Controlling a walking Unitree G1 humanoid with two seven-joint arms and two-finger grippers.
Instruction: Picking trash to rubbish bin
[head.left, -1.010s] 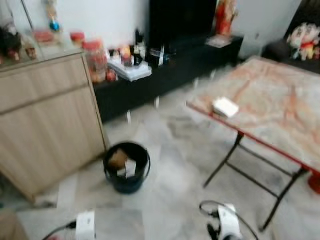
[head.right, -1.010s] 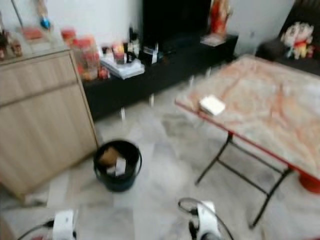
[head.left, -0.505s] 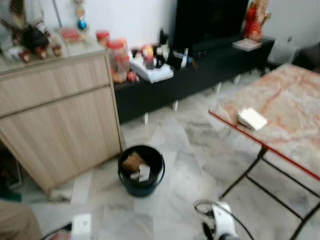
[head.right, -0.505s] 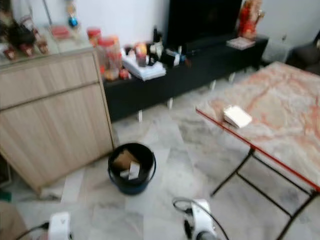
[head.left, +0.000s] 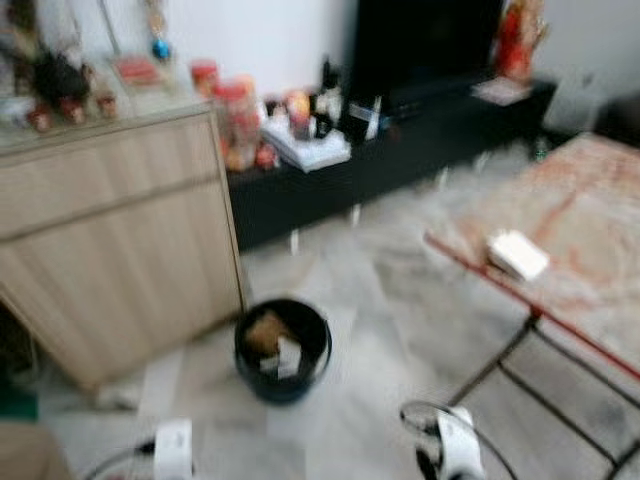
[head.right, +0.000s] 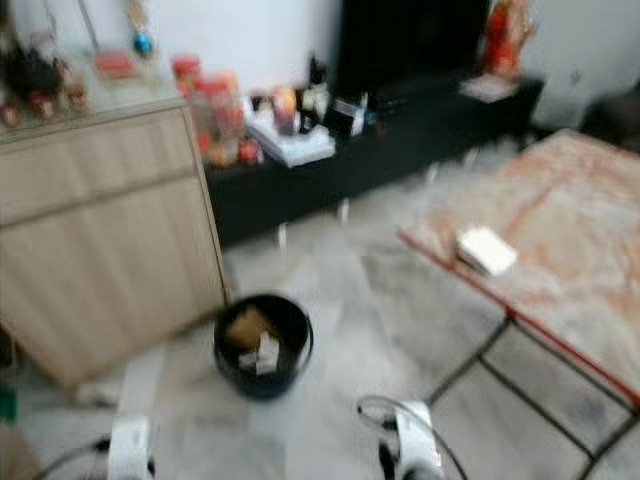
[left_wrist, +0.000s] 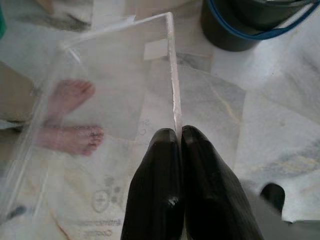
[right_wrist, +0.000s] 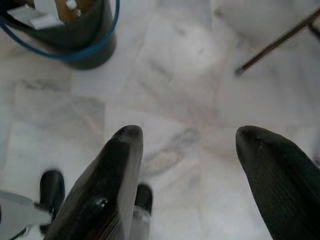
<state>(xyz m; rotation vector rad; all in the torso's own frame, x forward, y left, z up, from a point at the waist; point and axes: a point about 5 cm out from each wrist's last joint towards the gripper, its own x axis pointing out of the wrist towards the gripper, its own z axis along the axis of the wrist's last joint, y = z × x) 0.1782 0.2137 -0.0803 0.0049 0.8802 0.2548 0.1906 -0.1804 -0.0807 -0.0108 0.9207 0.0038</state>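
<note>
A black rubbish bin (head.left: 283, 348) with a blue rim stands on the marble floor, with cardboard and paper scraps inside. My left gripper (left_wrist: 179, 134) is shut on the edge of a clear plastic wrapper (left_wrist: 110, 85), which hangs over the floor short of the bin (left_wrist: 240, 30). My right gripper (right_wrist: 192, 137) is open and holds nothing, low over the floor, with the bin (right_wrist: 75, 45) ahead of it. Both wrists show at the bottom of the eye views, the left arm (head.left: 172, 450) and the right arm (head.left: 455, 445). A white box (head.left: 518, 254) lies on the folding table.
A wooden cabinet (head.left: 120, 250) stands left of the bin. A black TV console (head.left: 400, 150) with clutter runs along the back wall. The folding table (head.left: 580, 210), with thin black legs, is on the right. A person's bare feet (left_wrist: 70, 117) show through the wrapper.
The head camera has turned left and the picture is blurred; the bin and table have shifted right in view. Nothing in the scene itself has visibly moved.
</note>
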